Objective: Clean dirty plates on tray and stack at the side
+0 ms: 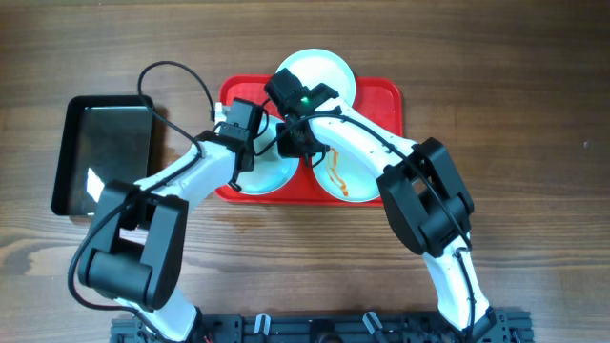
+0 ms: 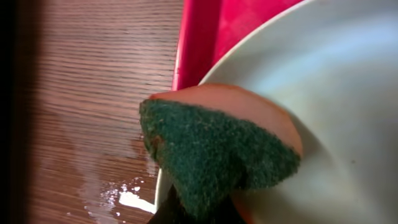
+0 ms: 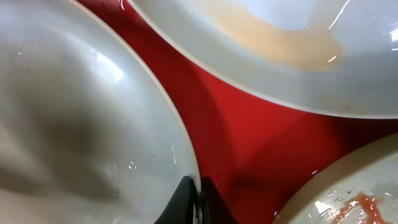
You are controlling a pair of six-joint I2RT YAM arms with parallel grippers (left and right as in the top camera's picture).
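Sponge (image 2: 217,162) over plate (image 2: 348,93), right jaws seemingly gripping

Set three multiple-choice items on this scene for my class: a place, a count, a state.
1. Relative to the red tray, the black tray lies: A) on it; B) to its left; C) to its right.
2. Plates on the red tray: A) two; B) three; C) four.
3. The left arm's fingers are: A) open, empty; B) shut on a fork; C) shut on a green sponge.
Key: 1B, overhead shows it on the table, apart. 2B, three round plates sit there. 3C, the wrist view shows the sponge pinched over a plate.
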